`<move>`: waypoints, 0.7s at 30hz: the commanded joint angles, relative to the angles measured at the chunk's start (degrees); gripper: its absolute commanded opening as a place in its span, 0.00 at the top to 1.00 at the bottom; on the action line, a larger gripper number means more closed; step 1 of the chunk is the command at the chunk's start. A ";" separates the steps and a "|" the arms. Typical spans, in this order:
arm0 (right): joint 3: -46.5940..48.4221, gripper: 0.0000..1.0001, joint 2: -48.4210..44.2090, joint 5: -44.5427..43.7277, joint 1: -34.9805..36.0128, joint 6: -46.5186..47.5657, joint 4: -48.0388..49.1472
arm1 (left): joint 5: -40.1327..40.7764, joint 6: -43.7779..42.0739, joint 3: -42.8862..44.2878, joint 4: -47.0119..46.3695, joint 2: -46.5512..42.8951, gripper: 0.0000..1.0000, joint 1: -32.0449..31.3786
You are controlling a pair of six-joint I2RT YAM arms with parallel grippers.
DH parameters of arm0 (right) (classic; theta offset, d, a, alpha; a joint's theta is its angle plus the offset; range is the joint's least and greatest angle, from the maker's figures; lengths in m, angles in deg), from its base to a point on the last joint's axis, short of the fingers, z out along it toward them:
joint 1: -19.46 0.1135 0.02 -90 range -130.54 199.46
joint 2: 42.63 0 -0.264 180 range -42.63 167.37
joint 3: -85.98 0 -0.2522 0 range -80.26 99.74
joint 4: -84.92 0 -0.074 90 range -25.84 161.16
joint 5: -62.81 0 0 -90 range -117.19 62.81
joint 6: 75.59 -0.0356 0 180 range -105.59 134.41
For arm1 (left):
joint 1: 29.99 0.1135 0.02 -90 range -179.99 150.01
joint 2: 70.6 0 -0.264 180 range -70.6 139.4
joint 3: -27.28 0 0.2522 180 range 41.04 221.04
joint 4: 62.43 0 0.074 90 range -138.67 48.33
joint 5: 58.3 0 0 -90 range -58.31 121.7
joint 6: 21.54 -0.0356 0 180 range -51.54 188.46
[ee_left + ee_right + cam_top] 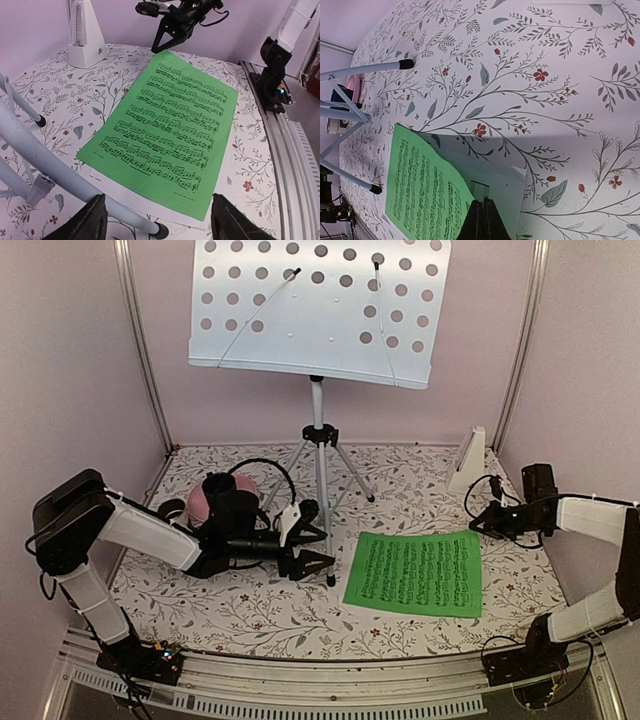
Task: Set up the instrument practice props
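- Nearest the arm bases, on the flower-printed table point(250, 610), the green sheet point(415, 573) of music lies with its far right corner lifted, right of centre. The white sheet point(107, 179) lies under it (only a thin margin peeks out).
- Just left of the sheets, the left gripper point(318, 538) lies low with its jaws spread wide. The front leg of the music stand point(320, 310) runs between them, and the wrist view shows no contact.
- At the green sheet's far right corner, the right gripper point(478, 524) is clenched tight, tips pointing down. The green paper is nipped between them.
- Behind the left arm sits a pink plate point(197, 505) with a dark cup point(216, 483).
- Farthest back, the stand rises mid-table with its hole-punched desk high above. The white metronome point(468, 462) stands upright near the right wall.
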 commanded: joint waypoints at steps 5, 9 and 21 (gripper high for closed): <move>-4.79 1.00 -11.38 8.39 0.63 -2.20 2.36 | -2.12 0.44 2.13 -3.42 2.98 0.30 0.44; -4.73 1.00 -13.64 11.98 0.77 -2.23 2.97 | -2.27 0.57 2.65 -5.39 4.79 0.30 0.25; -2.12 1.00 -17.57 14.62 1.60 -1.51 0.28 | -2.10 0.62 2.80 -10.80 8.93 0.31 -0.51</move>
